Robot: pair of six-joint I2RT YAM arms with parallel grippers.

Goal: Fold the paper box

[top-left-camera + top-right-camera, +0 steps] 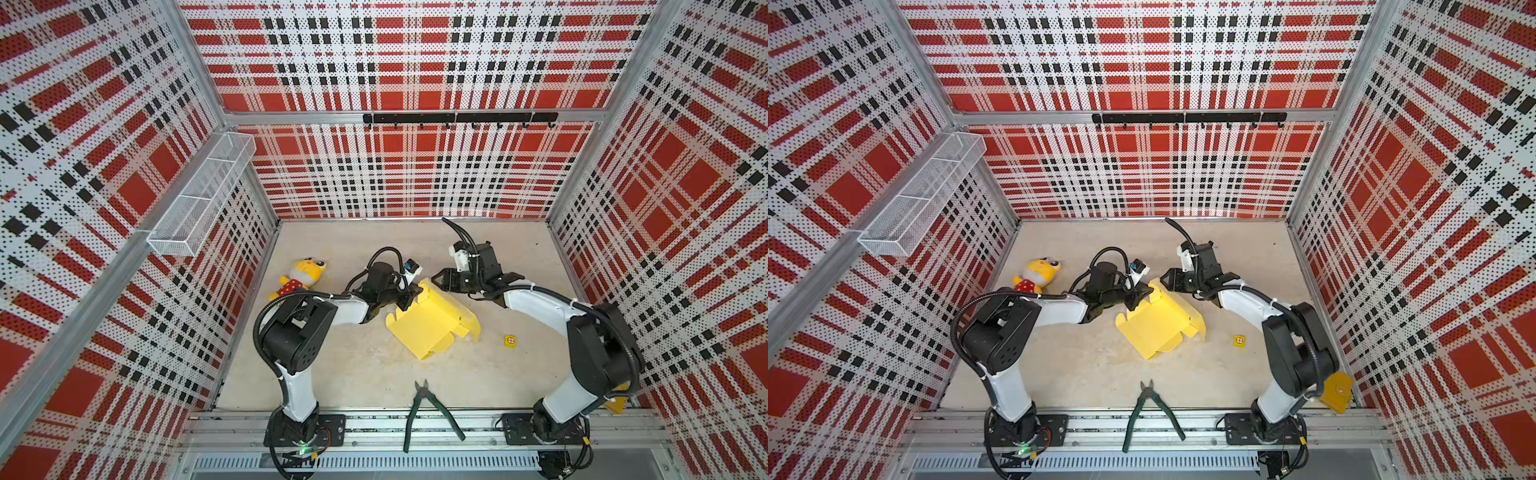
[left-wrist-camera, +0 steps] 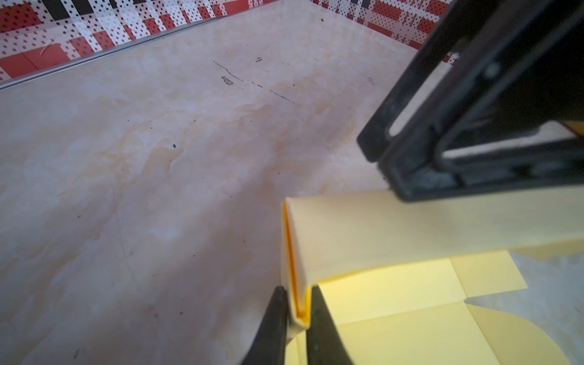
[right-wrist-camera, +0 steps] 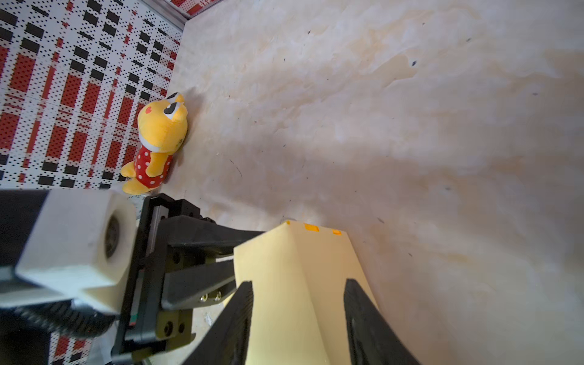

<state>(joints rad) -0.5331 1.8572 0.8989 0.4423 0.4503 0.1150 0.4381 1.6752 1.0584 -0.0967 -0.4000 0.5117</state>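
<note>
Two black fingers [image 2: 319,316] of the left gripper [image 2: 298,305] are nipped tight on a doubled-over edge of the paper box [image 1: 428,328], at the corner of its far wall. Across from them the right gripper [image 3: 298,282] stands half spread astride the ridge of the same wall, one finger to each side. Whether it presses the card or only brackets it I cannot tell. Both top views show the two arms meeting over the box's far end, near the middle of the table [image 1: 332,374].

From how things lie, I'd call the job somewhere short of halfway. The far wall is up and folded back on itself, and the flap on the right side stands partly raised. The near end and the left side lie flat with their tabs unfolded, and no corner looks locked. Left to do, as I judge it: tuck this wall down, raise the other sides and seat the tabs.

A plush toy [image 1: 301,276], pliers [image 1: 428,409] and a small yellow cube [image 1: 510,340] sit well apart from the work.
</note>
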